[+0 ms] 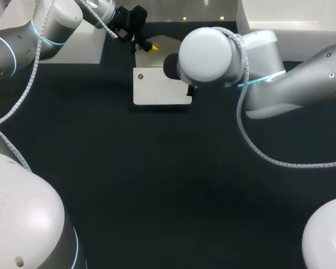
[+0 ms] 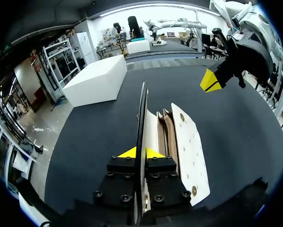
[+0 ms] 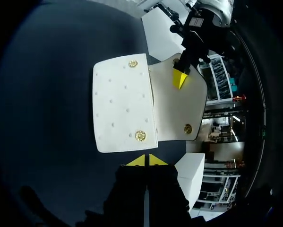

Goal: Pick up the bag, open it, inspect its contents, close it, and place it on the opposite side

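Head view shows a dark, matte table (image 1: 156, 179) with nothing printed on it, and both arms come in over its far half: the left arm (image 1: 22, 39) from the left corner, the right arm (image 1: 302, 78) from the right side.

By count there is one bag (image 1: 156, 92), white, lying near the middle of the far part of the table. It has one flap (image 3: 172, 111), and three gold studs show in the right wrist view: two on the dotted front panel (image 3: 124, 111) and one on the flap. There are two grippers.

The left gripper (image 2: 140, 152) is clamped narrow on the flap's edge, a yellow tip on each face of it, and holds the flap lifted away from the front panel. Beside the raised flap in the left wrist view the bag's mouth stands open, with tan inner pockets (image 2: 166, 135) showing.

The right gripper (image 3: 146, 161) has its two tips pressed together with nothing between them. It hangs above the table just beside the front panel's edge, apart from the bag. In the head view it is hidden under the arm's own wrist.
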Controlling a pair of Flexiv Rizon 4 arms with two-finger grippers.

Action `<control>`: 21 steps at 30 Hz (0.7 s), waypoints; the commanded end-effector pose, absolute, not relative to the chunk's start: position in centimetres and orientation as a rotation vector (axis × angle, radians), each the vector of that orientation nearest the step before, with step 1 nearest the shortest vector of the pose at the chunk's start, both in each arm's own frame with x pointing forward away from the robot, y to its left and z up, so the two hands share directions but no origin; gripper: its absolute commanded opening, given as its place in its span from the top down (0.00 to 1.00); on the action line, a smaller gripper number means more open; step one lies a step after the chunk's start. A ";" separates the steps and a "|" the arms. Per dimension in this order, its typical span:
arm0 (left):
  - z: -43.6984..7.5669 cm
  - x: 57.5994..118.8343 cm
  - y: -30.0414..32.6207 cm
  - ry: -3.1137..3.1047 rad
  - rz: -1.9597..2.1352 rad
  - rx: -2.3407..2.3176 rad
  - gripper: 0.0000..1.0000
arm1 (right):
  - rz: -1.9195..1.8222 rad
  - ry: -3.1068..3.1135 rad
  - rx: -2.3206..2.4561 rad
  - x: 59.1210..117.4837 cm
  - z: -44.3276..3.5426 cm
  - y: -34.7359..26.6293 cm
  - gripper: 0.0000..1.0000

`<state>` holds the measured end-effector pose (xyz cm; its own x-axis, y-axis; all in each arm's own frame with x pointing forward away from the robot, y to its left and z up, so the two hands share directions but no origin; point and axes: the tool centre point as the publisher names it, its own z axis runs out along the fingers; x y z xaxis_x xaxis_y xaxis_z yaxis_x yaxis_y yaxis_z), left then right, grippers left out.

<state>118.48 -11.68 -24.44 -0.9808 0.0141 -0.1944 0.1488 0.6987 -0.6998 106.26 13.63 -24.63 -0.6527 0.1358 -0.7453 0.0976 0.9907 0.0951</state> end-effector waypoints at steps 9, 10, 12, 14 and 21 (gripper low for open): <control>-21.7 116.7 -11.5 2.748 -1.152 0.120 1.00 | 0.103 2.199 0.095 110.5 -22.9 14.7 1.00; -21.6 116.6 -11.5 2.751 -1.152 0.118 1.00 | 0.109 2.198 0.087 110.8 -23.0 14.8 1.00; -21.4 116.3 -11.6 2.755 -1.153 0.118 1.00 | 0.116 2.197 0.082 111.4 -23.1 14.8 1.00; -21.3 116.1 -11.7 2.758 -1.154 0.117 1.00 | 0.119 2.201 0.077 111.8 -23.3 14.8 1.00; -21.2 115.6 -11.8 2.763 -1.162 0.093 1.00 | 0.132 2.228 0.059 113.1 -24.2 15.3 1.00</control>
<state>115.81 -11.82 -21.38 -0.9879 0.0082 -0.1547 0.1162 0.6997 -0.7049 112.14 14.88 -23.76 -0.6079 0.0925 -0.7886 0.0002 0.9932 0.1163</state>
